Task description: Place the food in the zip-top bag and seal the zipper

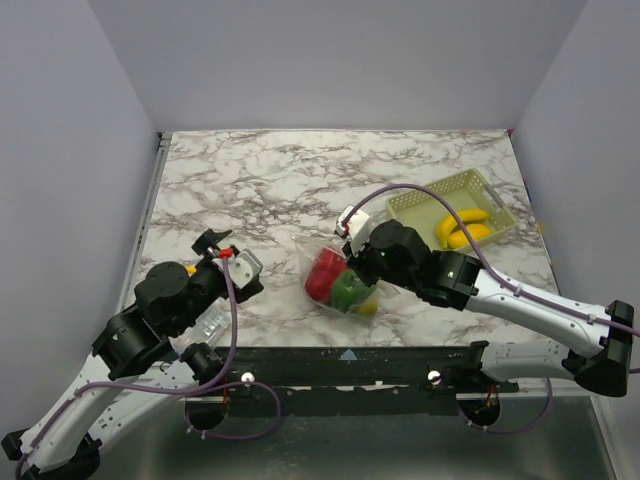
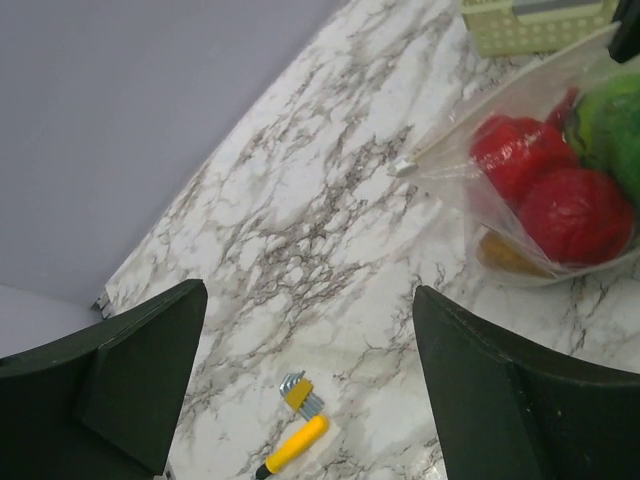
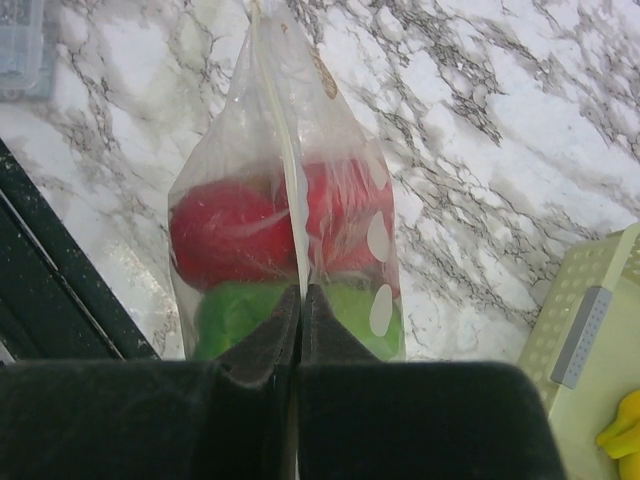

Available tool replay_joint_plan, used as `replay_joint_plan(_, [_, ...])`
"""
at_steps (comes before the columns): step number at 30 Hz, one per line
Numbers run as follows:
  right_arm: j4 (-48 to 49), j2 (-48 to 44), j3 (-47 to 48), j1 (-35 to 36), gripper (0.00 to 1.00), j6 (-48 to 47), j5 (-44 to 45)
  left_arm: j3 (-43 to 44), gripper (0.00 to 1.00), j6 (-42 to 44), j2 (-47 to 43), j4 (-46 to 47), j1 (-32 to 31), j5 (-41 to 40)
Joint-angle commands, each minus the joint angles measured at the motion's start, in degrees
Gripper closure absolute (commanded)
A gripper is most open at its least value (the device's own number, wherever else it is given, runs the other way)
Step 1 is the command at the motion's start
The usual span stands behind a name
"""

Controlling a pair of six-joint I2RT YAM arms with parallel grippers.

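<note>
Nearest me, my right fingers were pressed together on the zipper at one end of the zip-top bag, and the strip ran straight away from them over the red and green food inside. My left fingers hung spread and empty well to the bag's left, so the right arm was nearer. Beyond lay marbled surface, a green basket and plain grey walls.
</note>
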Motion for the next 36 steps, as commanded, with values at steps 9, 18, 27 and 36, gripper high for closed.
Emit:
replay_joint_plan(9, [18.25,7.35,4.63,-0.14,1.00,12.38,-0.88,5.93,0.01,-8.59,-1.62,7.66,0.09,-10.58])
replay_joint_plan(18, [25.10,24.87,20.31,-1.50,1.00,21.40,-3.83,6.88,0.01,-5.97,-5.80,7.96,0.16,-9.18])
replay_joint_plan(27, [40.44,45.10,27.74,-17.77,1.00,38.09,-25.42,6.14,0.01,-7.23,-8.31,5.96,0.14,-7.30])
replay_joint_plan(36, [47.53,56.64,28.48,-31.15,1.00,45.00,-31.68,4.66,0.01,-7.62,-10.44,3.89,0.16,-5.11])
